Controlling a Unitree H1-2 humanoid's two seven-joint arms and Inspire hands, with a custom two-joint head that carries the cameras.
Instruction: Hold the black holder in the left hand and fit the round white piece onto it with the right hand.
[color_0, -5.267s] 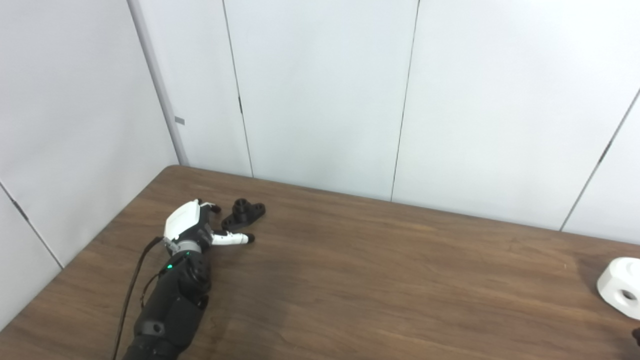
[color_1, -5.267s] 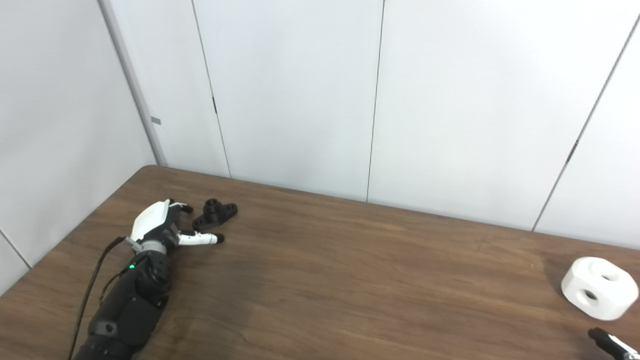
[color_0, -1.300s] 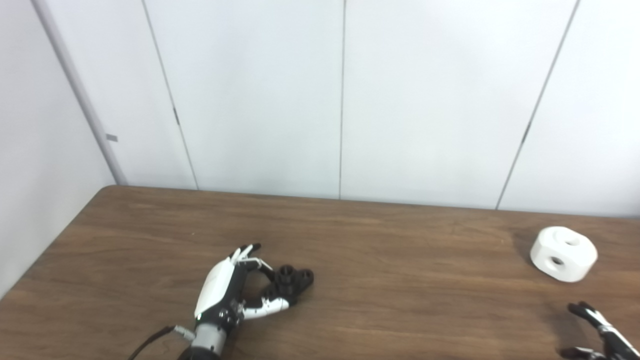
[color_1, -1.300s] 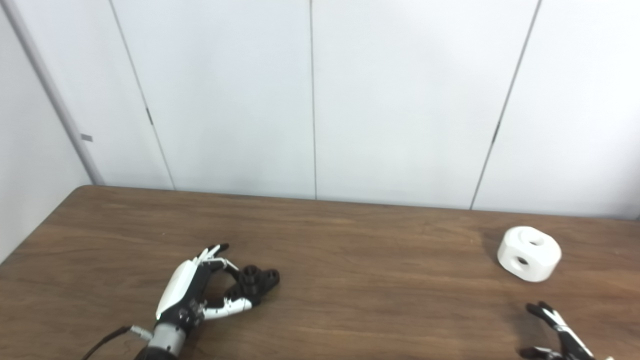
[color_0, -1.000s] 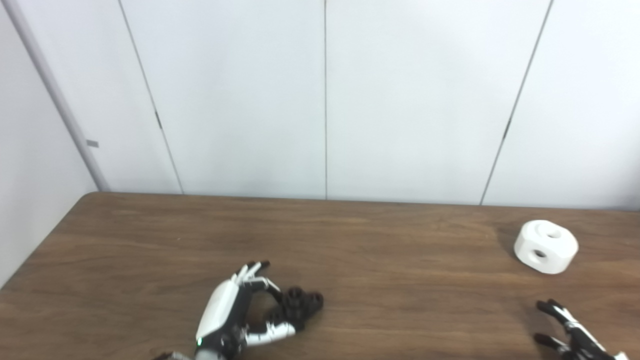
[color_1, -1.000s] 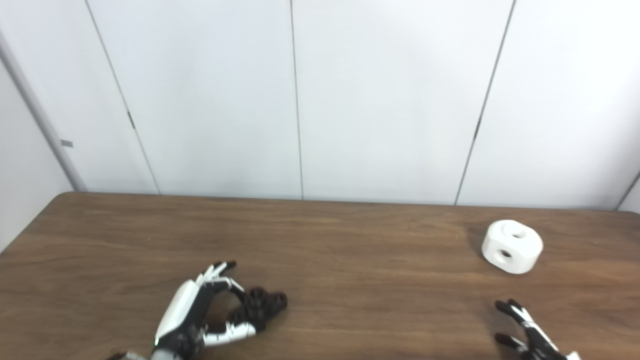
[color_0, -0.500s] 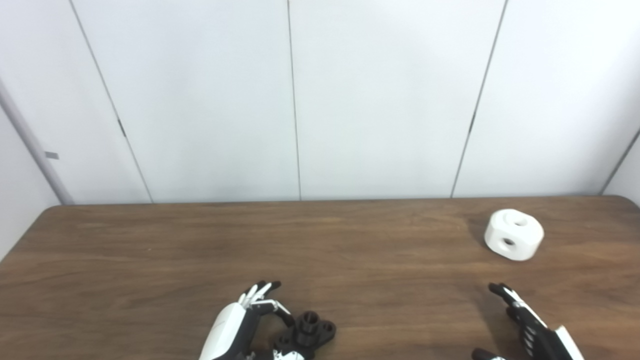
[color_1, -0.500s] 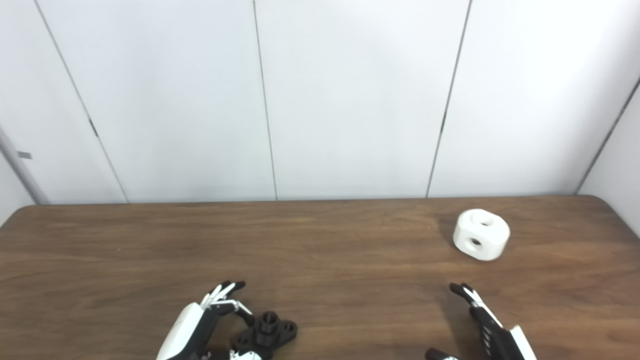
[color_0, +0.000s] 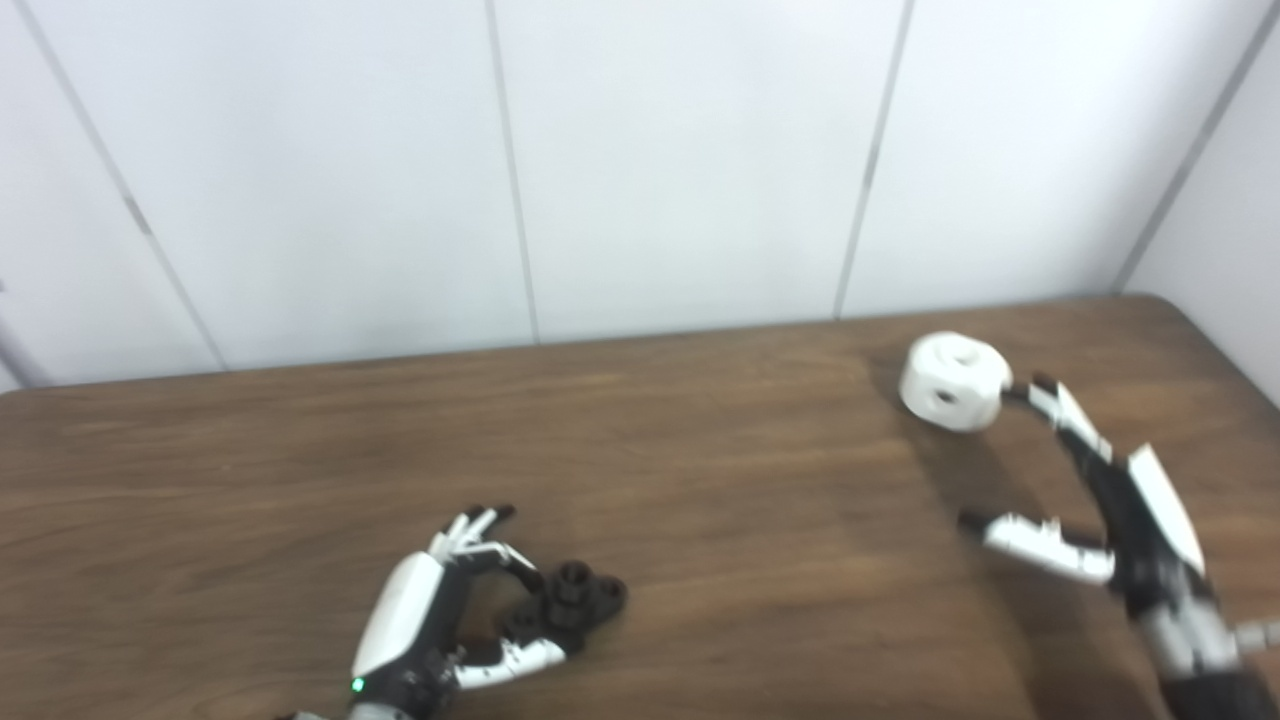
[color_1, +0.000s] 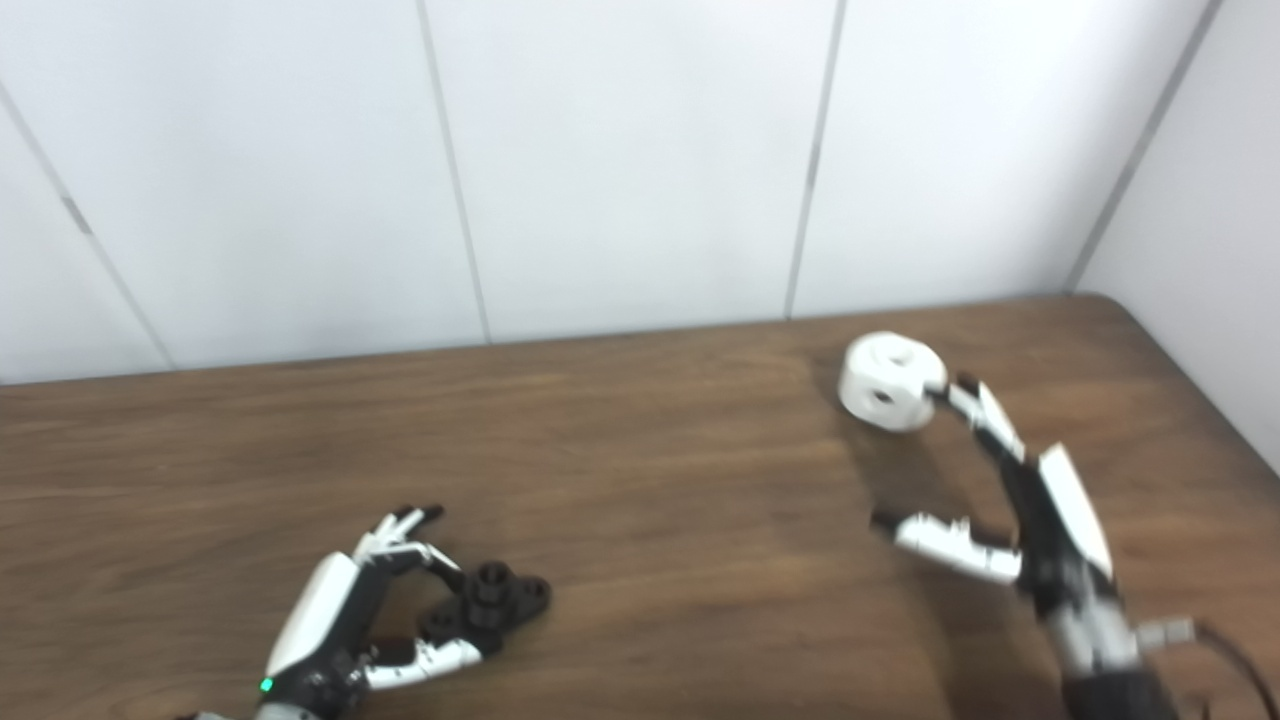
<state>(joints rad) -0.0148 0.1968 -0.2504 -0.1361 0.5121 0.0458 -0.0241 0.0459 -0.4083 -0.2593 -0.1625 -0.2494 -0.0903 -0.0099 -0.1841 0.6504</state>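
- Over on the right side, the right eye view shows a bit more than the left eye view does: a cable (color_1: 1225, 645) trails off the wrist of the right hand (color_1: 1040, 530), and more of the table (color_1: 640, 480) lies past that hand toward the far right corner. The left eye view cuts the wrist off closer to the edge and only catches a stub there.
- Both views are a little blurry, so fine detail on the fingers is hard to call.
- Right hand is spread wide, holding nothing. Its fingers (color_0: 1065, 420) stretch out toward the white piece (color_0: 953, 382), and the tips are right at its right side. Touching or just short of it, can't tell from either view.
- Thumb (color_0: 1035, 545) of that hand sticks out to the left, well apart from the white piece and nearer the robot than the piece is.
- White piece sits on the table just beyond the right hand's fingertips, a round chunky thing with a hole on top and one in its side.
- Left hand (color_0: 425, 620) is curled around the black holder (color_0: 572, 600), which sits just to the right of its palm. Thumb (color_1: 425, 655) comes in from the near side and the fingers (color_1: 400, 540) arch over from the far side, both reaching the holder's middle, so it looks like a pinch grip.
- Holder looks like it's resting on the table, with its round post pointing up and one flat ear sticking out past the fingers to the right.
- Two hands are well apart, with bare brown tabletop between them and white wall panels (color_0: 680, 160) behind.
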